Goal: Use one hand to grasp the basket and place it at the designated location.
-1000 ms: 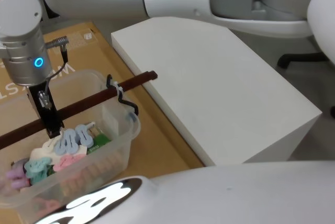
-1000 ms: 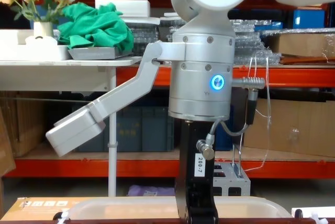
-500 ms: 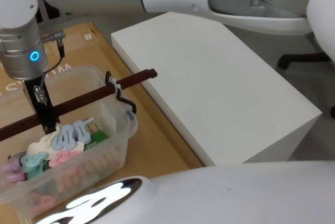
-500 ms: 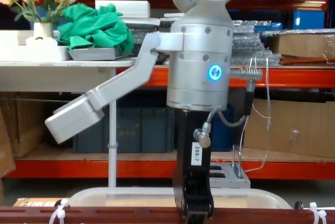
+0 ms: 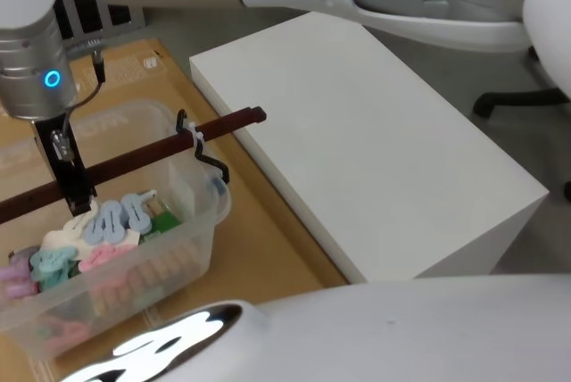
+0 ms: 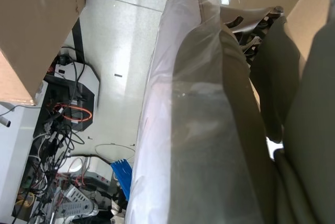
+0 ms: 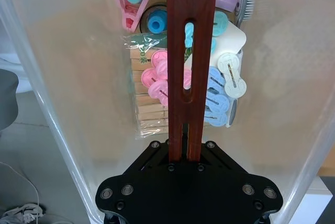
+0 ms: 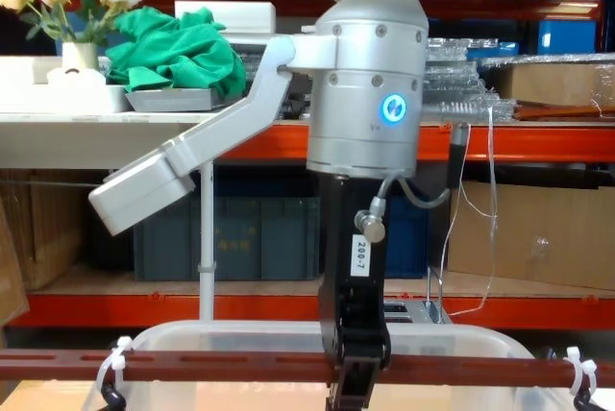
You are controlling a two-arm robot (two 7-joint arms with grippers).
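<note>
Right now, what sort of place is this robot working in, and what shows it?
Probably a warehouse or stockroom: orange steel racking, grey-blue crates and cardboard boxes on its shelves, behind the right tool gripping the basket handle.

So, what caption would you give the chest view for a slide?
The right tool grips the red-brown handle bar of the translucent basket at its middle.

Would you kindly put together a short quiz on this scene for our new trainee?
1. True or false: the right claw is shut on the handle bar of the basket.
2. What lies in the basket: A) pastel clips, B) apples, C) nothing?
3. Fill in: the white block stands on the basket's ____ side, by the robot's sides.
Key: 1 true; 2 A; 3 right.
</note>
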